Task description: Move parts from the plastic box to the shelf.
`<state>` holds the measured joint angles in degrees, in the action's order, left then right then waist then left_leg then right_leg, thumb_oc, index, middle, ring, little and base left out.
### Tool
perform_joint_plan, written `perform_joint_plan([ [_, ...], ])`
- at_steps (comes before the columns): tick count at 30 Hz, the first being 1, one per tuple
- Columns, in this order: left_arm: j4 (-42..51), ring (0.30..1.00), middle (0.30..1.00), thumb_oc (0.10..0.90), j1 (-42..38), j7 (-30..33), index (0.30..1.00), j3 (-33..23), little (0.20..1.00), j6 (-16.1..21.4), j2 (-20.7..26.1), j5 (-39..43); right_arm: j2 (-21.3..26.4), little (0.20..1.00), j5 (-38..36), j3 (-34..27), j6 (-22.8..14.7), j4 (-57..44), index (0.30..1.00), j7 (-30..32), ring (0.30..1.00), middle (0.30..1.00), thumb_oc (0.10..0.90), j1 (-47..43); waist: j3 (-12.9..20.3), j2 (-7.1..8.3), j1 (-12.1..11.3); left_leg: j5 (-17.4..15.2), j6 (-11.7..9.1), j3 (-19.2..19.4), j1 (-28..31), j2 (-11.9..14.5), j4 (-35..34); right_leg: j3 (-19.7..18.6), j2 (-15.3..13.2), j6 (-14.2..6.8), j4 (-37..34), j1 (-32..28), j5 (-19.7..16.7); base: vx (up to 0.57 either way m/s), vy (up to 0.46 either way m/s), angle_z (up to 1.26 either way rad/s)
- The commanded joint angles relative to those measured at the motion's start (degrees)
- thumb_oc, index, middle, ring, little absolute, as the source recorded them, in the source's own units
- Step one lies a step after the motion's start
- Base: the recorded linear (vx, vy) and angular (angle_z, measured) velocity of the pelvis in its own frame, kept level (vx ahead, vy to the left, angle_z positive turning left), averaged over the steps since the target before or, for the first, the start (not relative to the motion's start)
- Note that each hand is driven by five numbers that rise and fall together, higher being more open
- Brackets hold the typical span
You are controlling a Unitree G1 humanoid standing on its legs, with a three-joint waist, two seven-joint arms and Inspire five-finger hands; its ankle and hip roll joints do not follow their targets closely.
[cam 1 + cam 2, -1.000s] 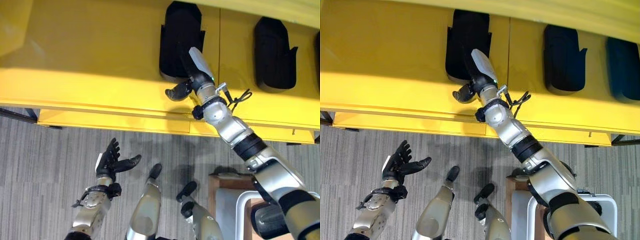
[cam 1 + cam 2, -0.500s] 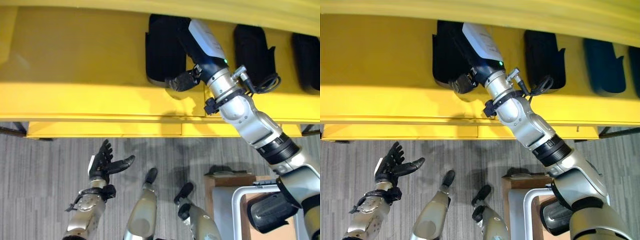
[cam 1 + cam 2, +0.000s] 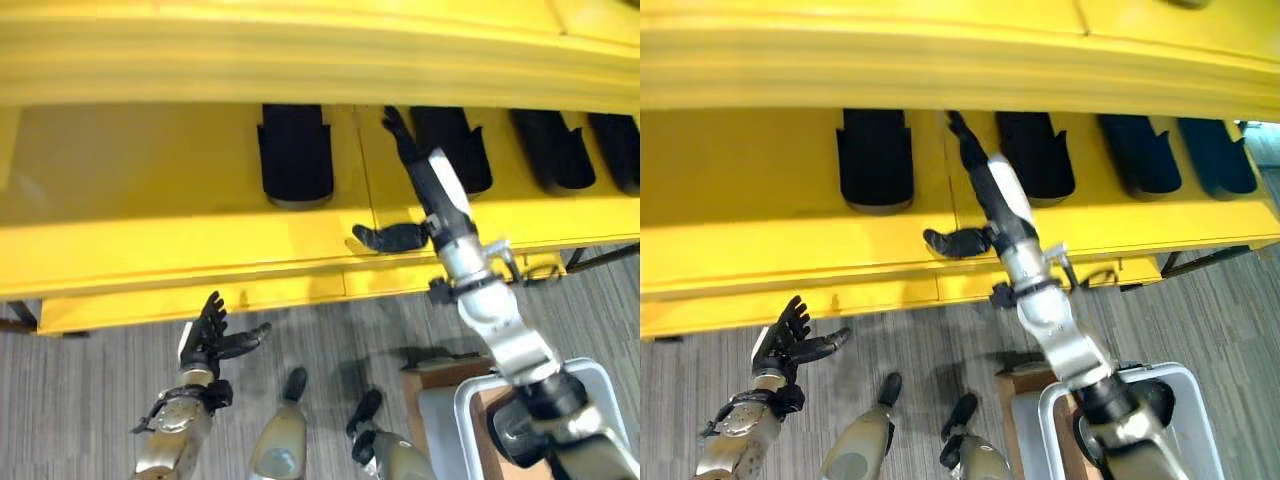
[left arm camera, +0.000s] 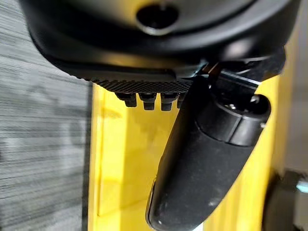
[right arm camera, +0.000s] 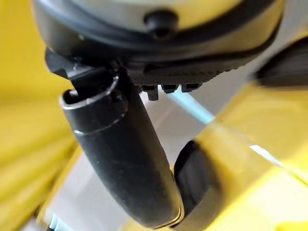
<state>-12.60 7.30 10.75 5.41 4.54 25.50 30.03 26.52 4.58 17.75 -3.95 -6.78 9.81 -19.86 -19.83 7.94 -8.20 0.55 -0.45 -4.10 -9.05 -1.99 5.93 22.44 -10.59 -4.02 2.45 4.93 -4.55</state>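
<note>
Parts (image 3: 295, 155), dark and standing in a row, rest on the yellow shelf (image 3: 140, 190). Between two of them the right hand (image 3: 430, 185) reaches with straight fingers, holding nothing. The left hand (image 3: 208, 335) hangs spread and empty above the grey carpet (image 3: 80, 400).

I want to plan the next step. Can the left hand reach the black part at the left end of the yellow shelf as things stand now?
Probably not yet. The left hand, open, hangs low in front of the shelf; the leftmost black part lies farther back on it. Nothing blocks the way.
</note>
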Motion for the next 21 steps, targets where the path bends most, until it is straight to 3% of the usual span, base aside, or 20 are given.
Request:
perform_joint_plan([
  [1, 3.19, 1.000, 1.000, 0.900, 1.42, -1.12, 1.000, -0.12, 1.000, 3.95, 0.92, -3.75, 0.68, 1.000, -2.68, -1.58, -6.10, -4.93, 1.000, 0.98, 1.000, 1.000, 0.900, -2.84, 8.74, -0.12, 1.39, -3.05, 1.99, 6.45, 5.32, 1.05, -3.14, -1.40, -4.50, -7.82, 0.75, 0.20, -4.48, 0.03, 0.091, -0.44],
  [8, 3.75, 1.000, 1.000, 0.900, 1.25, -1.50, 1.000, 0.41, 1.000, 4.37, 0.38, -5.73, -0.41, 1.000, -3.88, -2.55, -6.38, -6.45, 1.000, -0.08, 1.000, 1.000, 0.900, 2.95, 9.98, -1.02, 5.07, -3.95, 3.51, 10.37, 8.74, -0.78, -4.66, -5.29, -6.34, -9.61, 1.88, 1.34, -8.05, 0.00, 0.154, -0.38],
  [10, 4.82, 1.000, 1.000, 0.900, 0.81, -1.79, 1.000, 1.00, 1.000, 4.66, 0.34, -6.92, -0.67, 1.000, -3.50, -2.95, -6.20, -7.09, 1.000, -0.18, 1.000, 1.000, 0.900, 4.13, 10.08, -1.20, 6.86, -4.21, 4.12, 12.39, 10.32, -1.40, -5.67, -8.36, -6.73, -10.16, 2.14, 2.67, -10.08, -0.03, 0.165, -0.51],
  [15, 5.17, 1.000, 1.000, 0.900, -0.03, -1.21, 1.000, 1.28, 1.000, 4.81, 0.45, -7.67, -1.44, 1.000, -2.79, -3.15, -6.13, -7.30, 1.000, 0.50, 1.000, 1.000, 0.900, 3.99, 9.37, -1.35, 8.05, -4.39, 4.87, 15.23, 11.47, -1.16, -5.77, -10.77, -6.41, -10.45, 3.35, 4.88, -11.50, -0.06, 0.077, -0.63],
  [16, 5.37, 1.000, 1.000, 0.900, -0.10, -0.86, 1.000, 1.03, 1.000, 4.71, 0.26, -7.53, -1.90, 1.000, -2.05, -2.50, -6.00, -6.84, 1.000, 0.90, 1.000, 1.000, 0.900, 2.92, 8.58, -2.50, 7.36, -4.57, 4.99, 17.96, 12.17, 0.15, -5.54, -5.01, -7.92, -9.70, 6.49, 4.80, -8.40, -0.10, 0.063, -0.73],
  [17, 5.36, 1.000, 1.000, 0.900, -0.15, -0.86, 1.000, 1.00, 1.000, 4.70, 0.26, -7.53, -1.91, 1.000, -2.05, -2.50, -6.00, -6.83, 1.000, 0.91, 1.000, 1.000, 0.900, 2.84, 8.59, -2.36, 7.41, -4.35, 5.02, 17.97, 12.00, 0.01, -5.55, -5.04, -8.06, -9.66, 6.49, 4.97, -8.51, -0.21, 0.118, -0.66],
  [18, 5.45, 1.000, 1.000, 0.900, 0.15, -0.80, 1.000, 0.80, 1.000, 4.48, -0.13, -7.23, -2.05, 1.000, -1.89, -2.35, -6.06, -6.72, 1.000, 1.16, 1.000, 1.000, 0.900, 2.42, 8.52, -3.33, 6.66, -4.04, 4.98, 20.82, 12.27, 1.16, -5.97, 1.84, -10.10, -8.49, 10.49, 3.59, -5.27, -0.12, 0.052, -0.83],
  [19, 5.46, 1.000, 1.000, 0.900, 0.16, -0.80, 1.000, 0.80, 1.000, 4.47, -0.16, -7.23, -2.03, 1.000, -1.89, -2.33, -6.05, -6.73, 1.000, 1.17, 1.000, 1.000, 0.900, 2.42, 8.44, -3.32, 6.76, -4.02, 4.97, 20.71, 12.38, 1.12, -6.02, 1.91, -10.21, -8.49, 10.75, 3.55, -5.06, -0.09, 0.084, -0.88],
  [21, 5.74, 1.000, 1.000, 0.900, 0.89, -0.97, 1.000, 0.51, 1.000, 4.31, -0.32, -7.11, -2.22, 1.000, -1.60, -2.00, -5.85, -6.37, 1.000, 1.02, 1.000, 1.000, 0.900, 1.39, 9.13, -4.00, 5.61, -4.88, 4.85, 22.66, 12.90, 1.86, -6.48, 7.08, -12.46, -9.20, 14.64, 1.52, -2.98, -0.03, 0.017, -0.91],
])
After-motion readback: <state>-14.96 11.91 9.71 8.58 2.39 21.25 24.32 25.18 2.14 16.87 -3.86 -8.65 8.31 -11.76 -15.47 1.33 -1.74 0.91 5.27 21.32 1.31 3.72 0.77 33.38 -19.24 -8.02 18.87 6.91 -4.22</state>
